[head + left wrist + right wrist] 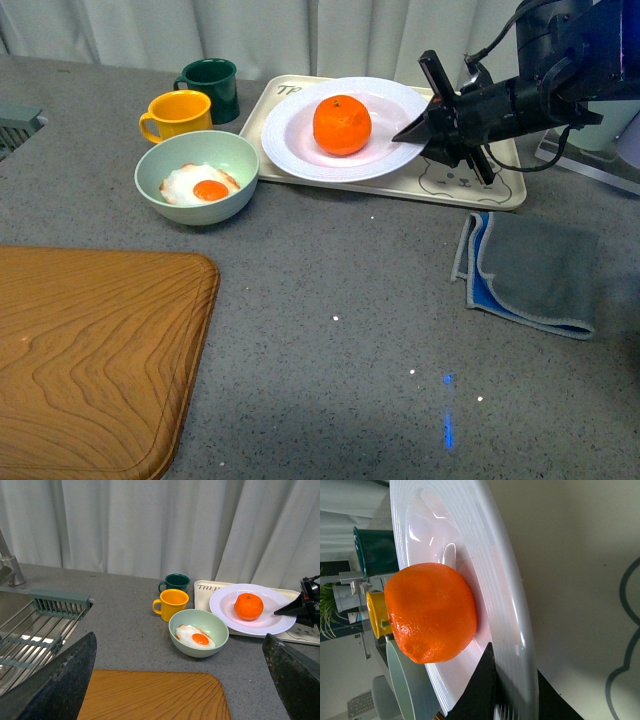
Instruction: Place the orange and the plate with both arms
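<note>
The orange [342, 125] sits in the middle of the white plate [290, 135], which rests on the cream bear tray [500, 190] at the back. My right gripper [420, 132] is shut on the plate's right rim, one finger above it and one below. The right wrist view shows the orange [430, 612] on the plate [505, 580] and the black fingers [482, 690] clamped on the rim. My left gripper [180, 680] is open and empty, out of the front view, held above the wooden board [150, 695]; from there the orange [248, 606] and plate [222, 605] lie far ahead.
A pale green bowl [235, 155] with a fried egg stands left of the plate, touching or nearly touching it. A yellow mug [178, 115] and dark green mug [212, 88] stand behind it. A grey-blue cloth [535, 270] lies right. A wooden board [90, 350] lies front left. A sink rack [30, 630] is left.
</note>
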`<state>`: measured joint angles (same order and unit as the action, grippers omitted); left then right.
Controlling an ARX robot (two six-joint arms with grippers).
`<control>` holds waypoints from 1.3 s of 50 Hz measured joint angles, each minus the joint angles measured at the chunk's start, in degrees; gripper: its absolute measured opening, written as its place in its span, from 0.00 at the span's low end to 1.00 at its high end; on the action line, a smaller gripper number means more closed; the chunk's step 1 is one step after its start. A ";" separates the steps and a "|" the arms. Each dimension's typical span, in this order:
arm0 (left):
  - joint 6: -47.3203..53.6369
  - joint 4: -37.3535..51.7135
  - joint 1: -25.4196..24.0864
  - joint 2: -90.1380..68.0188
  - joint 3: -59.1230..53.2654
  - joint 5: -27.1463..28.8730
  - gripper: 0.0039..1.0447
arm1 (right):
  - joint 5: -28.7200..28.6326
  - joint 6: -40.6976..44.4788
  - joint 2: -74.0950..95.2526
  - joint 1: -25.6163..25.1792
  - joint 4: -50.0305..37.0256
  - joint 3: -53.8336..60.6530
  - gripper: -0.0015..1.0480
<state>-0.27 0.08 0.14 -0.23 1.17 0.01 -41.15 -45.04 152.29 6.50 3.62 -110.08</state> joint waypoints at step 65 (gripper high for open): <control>0.00 0.00 0.00 0.00 0.00 0.00 0.94 | 41.22 44.74 -51.32 -5.40 -75.36 81.68 0.01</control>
<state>-0.27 0.08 0.14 -0.23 1.17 0.01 0.08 -0.30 100.97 1.10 -71.75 -28.40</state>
